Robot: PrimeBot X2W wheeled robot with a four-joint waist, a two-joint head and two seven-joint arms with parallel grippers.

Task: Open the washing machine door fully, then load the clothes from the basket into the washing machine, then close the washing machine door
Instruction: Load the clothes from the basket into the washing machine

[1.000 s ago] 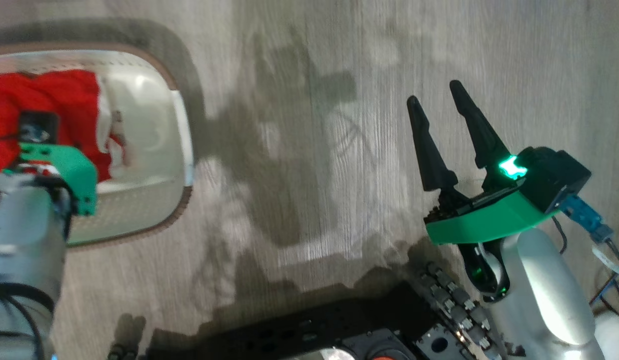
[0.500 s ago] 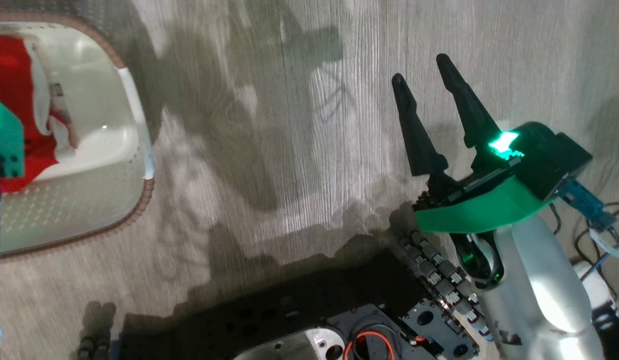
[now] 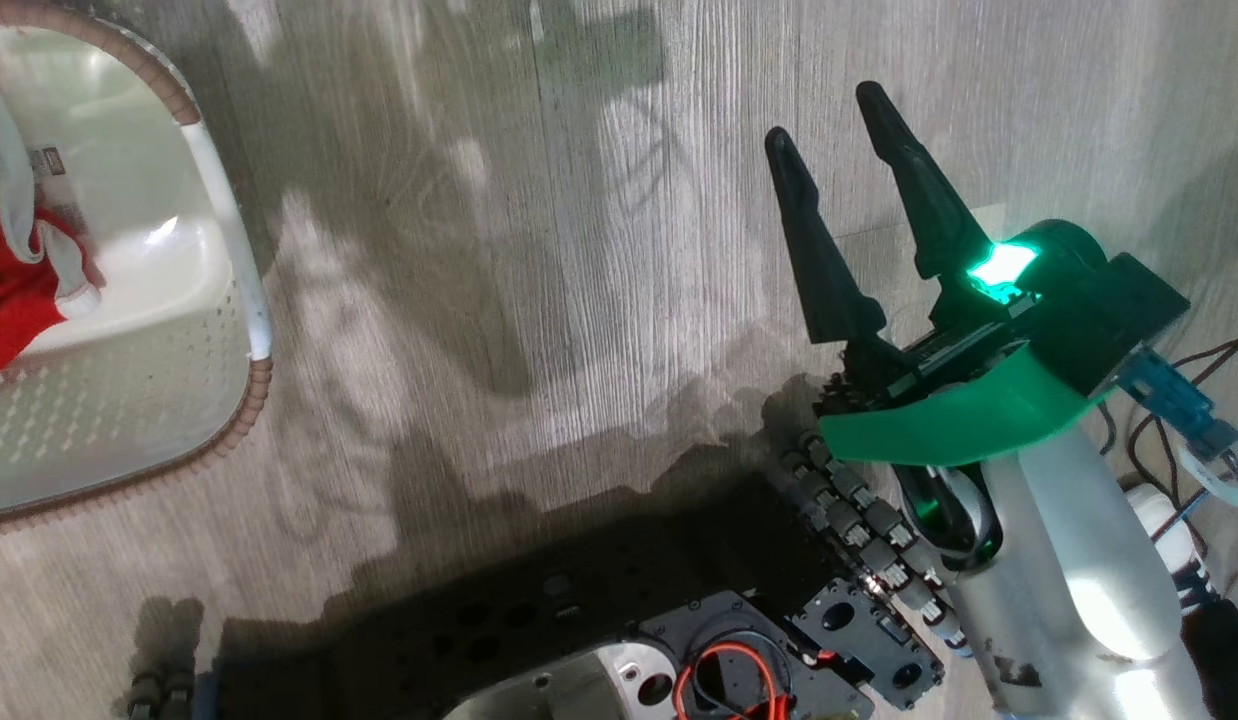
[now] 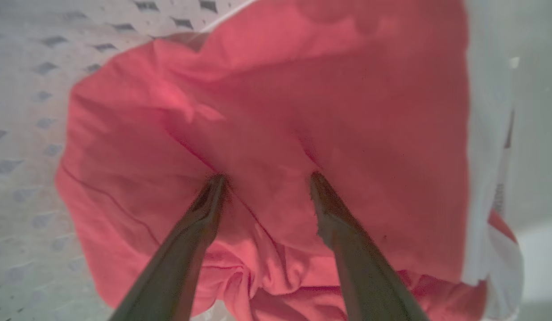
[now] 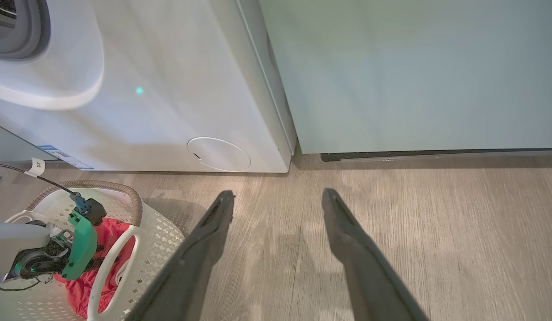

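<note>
Now loading is in hand: the left gripper [image 4: 265,178] stands wide, tips pressed into the clothes [image 4: 276,89] in the basket [image 4: 17,111], red cloth between its jaws. Next, I judge, they should close on that fold. The right gripper [image 3: 824,118] gapes empty over the floor [image 3: 539,250].

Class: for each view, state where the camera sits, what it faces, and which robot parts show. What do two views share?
Head view: on the head, facing down at the floor; open right gripper shows.
Left wrist view: left wrist, facing clothes in the basket; open left gripper.
Right wrist view: right wrist, facing the washing machine; its own fingers.
Shared: head and right wrist views both show the basket.
</note>
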